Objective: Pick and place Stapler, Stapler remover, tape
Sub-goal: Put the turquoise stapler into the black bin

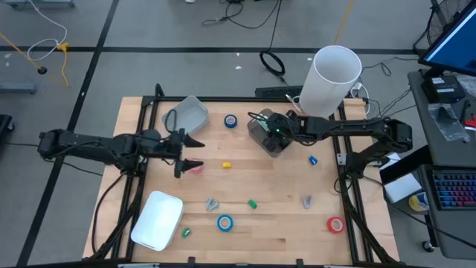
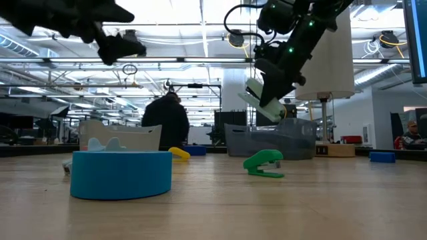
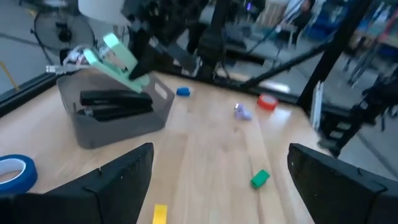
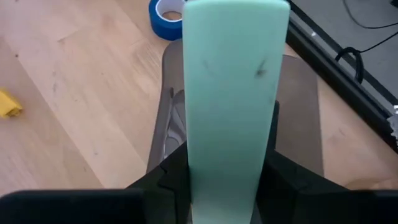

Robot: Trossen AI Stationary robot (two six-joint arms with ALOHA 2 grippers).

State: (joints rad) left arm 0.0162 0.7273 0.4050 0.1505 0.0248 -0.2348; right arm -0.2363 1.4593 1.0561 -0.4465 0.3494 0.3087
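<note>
My right gripper (image 1: 275,128) hangs over the grey bin (image 1: 262,138) at the table's far middle, shut on a mint-green stapler (image 4: 235,93). Black staplers (image 3: 115,102) lie in that bin. My left gripper (image 1: 191,153) is open at the table's left middle, next to a pink tape roll (image 1: 195,169). Blue tape rolls lie near the far edge (image 1: 231,120) and near the near edge (image 1: 224,222). A red roll (image 1: 335,224) lies near right. Two staple removers (image 1: 213,203) (image 1: 306,201) rest on the near half. My right gripper pinches the mint-green stapler (image 2: 263,100) between its two fingers, one on each long side (image 4: 193,155). The fingers come slanting down from the table's right. The stapler is lifted clear above the grey bin, tilted, with its lower end (image 2: 272,110) pointing down toward the bin.
A second grey tray (image 1: 190,113) sits far left and a white lidded box (image 1: 158,220) near left. A tall white cylinder (image 1: 332,78) stands at the far right edge. Small yellow (image 1: 227,164), green (image 1: 253,202) and blue (image 1: 313,159) pieces dot the table. People stand behind the table (image 2: 168,120).
</note>
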